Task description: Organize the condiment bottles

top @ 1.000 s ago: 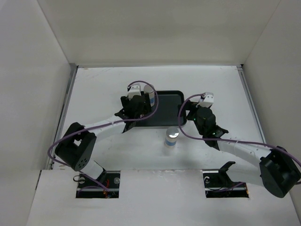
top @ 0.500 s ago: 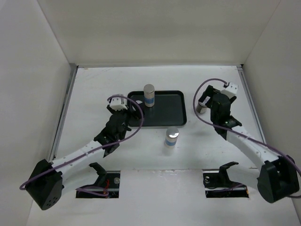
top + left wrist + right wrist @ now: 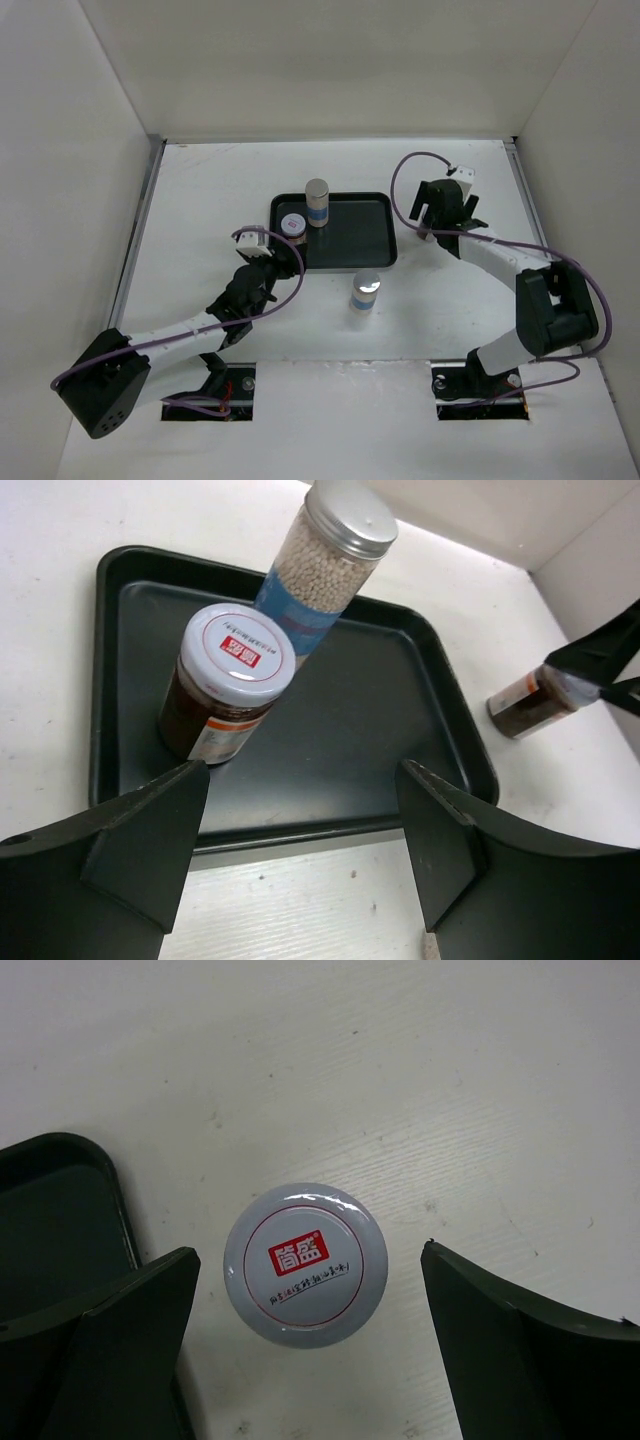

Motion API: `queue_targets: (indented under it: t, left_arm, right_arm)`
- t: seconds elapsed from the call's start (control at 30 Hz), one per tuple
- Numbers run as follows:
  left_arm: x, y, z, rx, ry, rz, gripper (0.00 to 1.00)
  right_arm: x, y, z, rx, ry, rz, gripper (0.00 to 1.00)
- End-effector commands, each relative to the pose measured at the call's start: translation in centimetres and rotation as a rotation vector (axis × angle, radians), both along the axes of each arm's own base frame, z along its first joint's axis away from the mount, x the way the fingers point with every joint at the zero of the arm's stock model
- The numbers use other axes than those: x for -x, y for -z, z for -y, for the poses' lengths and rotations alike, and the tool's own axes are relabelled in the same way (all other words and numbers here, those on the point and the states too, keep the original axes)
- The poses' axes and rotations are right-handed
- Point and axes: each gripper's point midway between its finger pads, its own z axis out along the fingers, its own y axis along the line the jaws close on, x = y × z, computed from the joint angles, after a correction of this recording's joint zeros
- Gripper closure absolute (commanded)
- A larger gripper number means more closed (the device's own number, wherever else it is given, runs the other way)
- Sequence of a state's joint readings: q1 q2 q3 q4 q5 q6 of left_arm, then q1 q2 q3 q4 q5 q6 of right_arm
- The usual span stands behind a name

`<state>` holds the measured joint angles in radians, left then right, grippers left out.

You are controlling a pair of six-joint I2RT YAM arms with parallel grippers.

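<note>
**R jaws over stray short jar: mind the tray rim**

Short white-lidded jar (image 3: 305, 1263) stands upright on the table just R of the black tray (image 3: 60, 1210). It sits btwn the fingers of the right gripper (image 3: 308, 1252), jaws spread, no contact seen. In tray: second short jar (image 3: 228, 695) beside tall grey-capped bottle (image 3: 320, 575). Other tall bottle (image 3: 366, 292) is on the table near the tray's front edge. Left gripper (image 3: 302, 770) is spread, empty, facing tray.

Risk: R's tray-side finger hangs over the rim. It could snag, shove the tray and topple both inside. An off-centre squeeze may tip the jar.

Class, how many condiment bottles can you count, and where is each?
4: tall grey-capped bottle and short white-lidded jar in the tray; second tall bottle on the table; second short jar under the right claw.
</note>
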<state>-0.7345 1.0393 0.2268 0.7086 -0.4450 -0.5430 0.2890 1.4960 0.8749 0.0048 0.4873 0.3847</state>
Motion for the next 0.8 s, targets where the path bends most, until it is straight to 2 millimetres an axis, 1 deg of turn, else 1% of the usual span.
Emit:
queue_targets:
  t: [0.0,0.07,0.13,0.17,0.23,0.27,0.3,0.33,0.37,0.4,0.43,0.53,0.63,0.7,0.77]
  left_arm:
    - [0.0,-2.7,0.7,0.1,0.023,0.073,0.26]
    - [0.0,-2.6,0.7,0.102,0.023,0.07,0.26]
    - [-0.1,-2.3,0.5,0.106,0.011,0.06,0.26]
    - [-0.2,-2.2,0.5,0.107,0.007,0.058,0.26]
    - [-0.3,-2.0,0.3,0.106,-0.001,0.053,0.25]
    - [-0.3,-1.9,0.3,0.105,-0.001,0.052,0.25]
    - [-0.3,-1.9,0.4,0.105,0.0,0.052,0.25]
    - [-0.3,-1.9,0.4,0.105,0.0,0.052,0.25]
    - [-0.3,-2.0,0.4,0.106,0.0,0.053,0.25]
    - [-0.3,-2.1,0.3,0.109,-0.001,0.057,0.25]
    - [-0.3,-2.1,0.3,0.109,-0.001,0.057,0.25]
    - [-0.2,-2.0,0.2,0.112,-0.003,0.056,0.25]
    - [-0.3,-2.0,-0.3,0.127,-0.023,0.058,0.23]
    - [-0.5,-1.7,-0.7,0.131,-0.039,0.055,0.22]
    - [-0.5,-1.7,-0.9,0.141,-0.042,0.055,0.21]
  right_arm:
    - [-1.2,-1.0,-0.2,-0.014,0.0,0.011,0.0]
    - [-1.3,-0.2,-0.4,-0.007,-0.006,-0.017,0.02]
    - [-1.3,0.5,-0.4,-0.003,-0.004,-0.039,0.09]
    - [-1.5,0.5,-0.4,-0.004,-0.003,-0.034,0.12]
    - [-1.9,0.4,-0.6,-0.005,-0.006,-0.031,0.21]
    - [-2.0,0.2,-0.5,0.001,-0.003,-0.026,0.28]
    - [-2.1,-0.1,-0.4,0.006,-0.001,-0.019,0.31]
    - [-2.3,-0.9,-0.2,0.008,0.005,0.005,0.36]
    - [-2.3,-1.7,-0.1,0.01,0.011,0.026,0.39]
    - [-2.4,-3.0,0.1,0.013,0.019,0.064,0.41]
    - [-2.4,-3.8,0.1,0.018,0.017,0.085,0.42]
    - [-2.3,-7.7,-1.0,0.028,-0.014,0.17,0.43]
    - [-2.3,-10.8,-3.8,0.02,-0.089,0.231,0.43]
    - [-2.8,-11.9,-6.1,0.013,-0.144,0.253,0.43]
    - [-3.6,-12.3,-8.4,-0.008,-0.202,0.269,0.43]
